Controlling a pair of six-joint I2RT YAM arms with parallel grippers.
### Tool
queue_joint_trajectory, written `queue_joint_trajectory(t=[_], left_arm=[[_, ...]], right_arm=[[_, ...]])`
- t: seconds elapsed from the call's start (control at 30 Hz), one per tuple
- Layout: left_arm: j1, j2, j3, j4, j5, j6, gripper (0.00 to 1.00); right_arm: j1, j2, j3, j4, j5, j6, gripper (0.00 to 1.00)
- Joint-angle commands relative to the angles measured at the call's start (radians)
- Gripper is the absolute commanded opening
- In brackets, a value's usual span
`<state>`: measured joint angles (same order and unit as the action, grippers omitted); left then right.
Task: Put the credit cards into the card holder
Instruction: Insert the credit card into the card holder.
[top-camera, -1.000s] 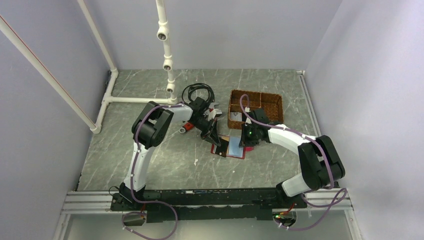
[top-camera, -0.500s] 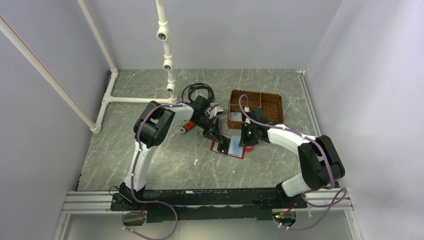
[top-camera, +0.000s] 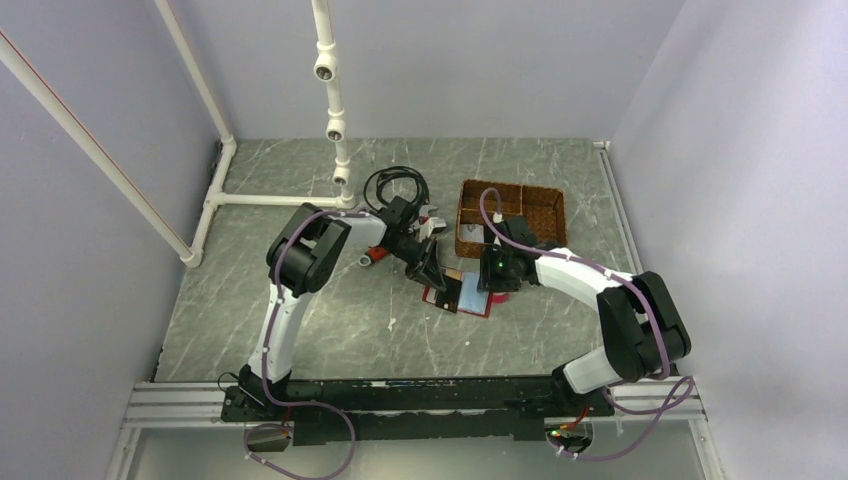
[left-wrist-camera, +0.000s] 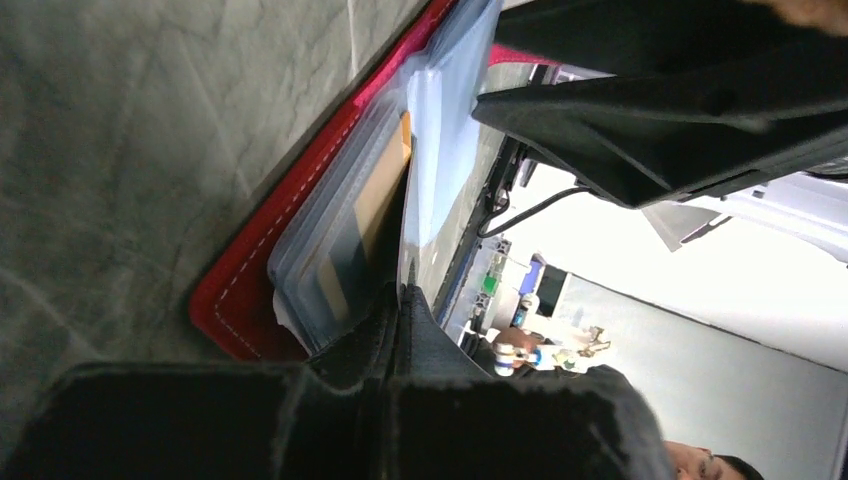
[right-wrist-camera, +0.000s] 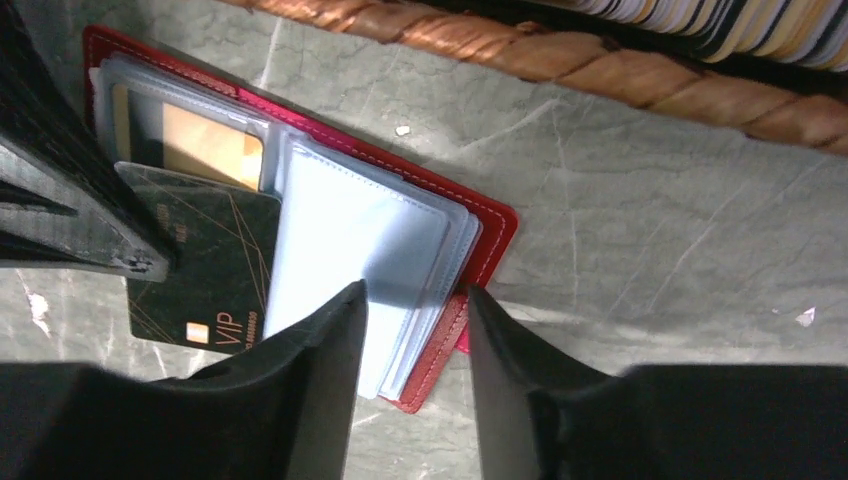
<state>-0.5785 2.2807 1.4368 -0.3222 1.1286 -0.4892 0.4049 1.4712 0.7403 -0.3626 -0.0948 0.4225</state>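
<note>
Pale lilac walls (top-camera: 500, 60) close in my bench on three sides; my table (top-camera: 350, 340) is grey-green marble-look, with white pipes (top-camera: 331, 100) at the back left and an aluminium rail (top-camera: 170, 405) nearest me

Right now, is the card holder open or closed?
Open. The card holder lies spread flat on the table, its clear sleeves facing up, with a tan card inside one sleeve.

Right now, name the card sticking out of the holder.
The dark VIP card: it juts beyond the card holder, whereas the tan card sits inside a clear sleeve.
</note>
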Motion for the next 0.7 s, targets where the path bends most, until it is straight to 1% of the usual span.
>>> queue_joint_trajectory(t=[0.0,0.07,0.13,0.2,0.27,0.33,0.43,0.47,0.53,0.57,0.63,0.67], left_arm=[[-0.014,-0.130,-0.100,0.151,0.010,-0.048,0.00],[-0.011,-0.212,-0.173,0.238,-0.003,-0.080,0.00],[-0.003,-0.276,-0.231,0.321,-0.004,-0.110,0.00],[0.005,-0.318,-0.267,0.413,0.012,-0.151,0.00],[0.009,-0.341,-0.282,0.484,0.053,-0.176,0.00],[0.008,-0.370,-0.291,0.498,0.083,-0.154,0.00],[0.008,-0.424,-0.306,0.495,0.126,-0.111,0.00],[0.008,-0.446,-0.312,0.495,0.137,-0.098,0.00],[0.008,-0.475,-0.316,0.486,0.156,-0.078,0.00],[0.008,-0.482,-0.316,0.492,0.171,-0.080,0.00],[0.008,-0.492,-0.312,0.492,0.180,-0.083,0.00],[0.009,-0.495,-0.310,0.495,0.181,-0.088,0.00]], right_arm=[[0.000,-0.087,-0.009,-0.006,-0.033,-0.017,0.52],[0.000,-0.154,-0.004,0.005,-0.102,-0.029,0.64],[-0.001,-0.194,0.003,0.027,-0.223,-0.042,0.75],[-0.003,-0.208,0.006,0.070,-0.360,-0.039,0.77],[-0.009,-0.218,-0.007,0.146,-0.506,0.005,0.79],[-0.032,-0.225,-0.023,0.224,-0.647,0.064,0.80],[-0.078,-0.240,-0.041,0.312,-0.753,0.126,0.78],[-0.094,-0.238,-0.046,0.341,-0.791,0.143,0.76],[-0.112,-0.235,-0.050,0.358,-0.842,0.158,0.64],[-0.112,-0.235,-0.050,0.372,-0.860,0.162,0.56],[-0.111,-0.243,-0.071,0.463,-0.912,0.212,0.37],[-0.112,-0.252,-0.096,0.512,-0.922,0.247,0.21]])
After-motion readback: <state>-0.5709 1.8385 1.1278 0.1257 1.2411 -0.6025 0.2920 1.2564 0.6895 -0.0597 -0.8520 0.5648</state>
